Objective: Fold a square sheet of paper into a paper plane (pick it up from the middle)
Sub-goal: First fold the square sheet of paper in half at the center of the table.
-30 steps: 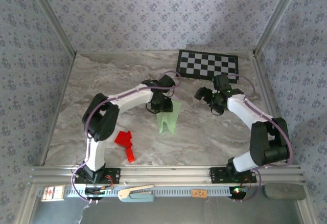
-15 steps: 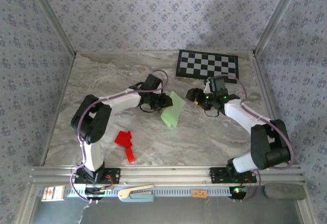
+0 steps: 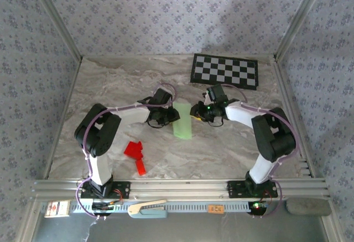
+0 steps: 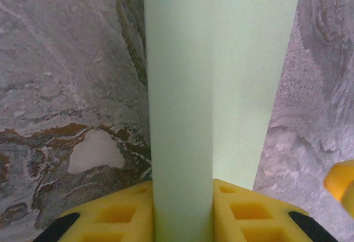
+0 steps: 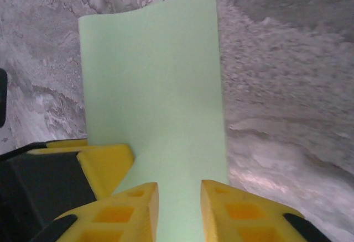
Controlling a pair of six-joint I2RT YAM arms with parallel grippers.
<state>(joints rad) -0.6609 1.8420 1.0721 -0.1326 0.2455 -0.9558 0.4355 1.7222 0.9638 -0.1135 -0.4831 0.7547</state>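
Sheet (image 3: pixel 182 121) looked just halved lengthwise, nose & wings left; L gripper (image 4: pixel 182 192) pinched it, R gripper (image 5: pixel 180 189) straddled it, grip unclear.

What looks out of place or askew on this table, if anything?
The small red paper shape lies alone on the marble table near the left arm's base, apart from the green sheet; it looks stray.

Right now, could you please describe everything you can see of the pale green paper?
The pale green paper is thin, plain and unmarked, folded lengthwise into a narrow strip with a visible crease. It is near the middle of the marbled table. The left end effector pinches one long side and the right end effector is closing at the opposite side. Whether it rests on the table is unclear.
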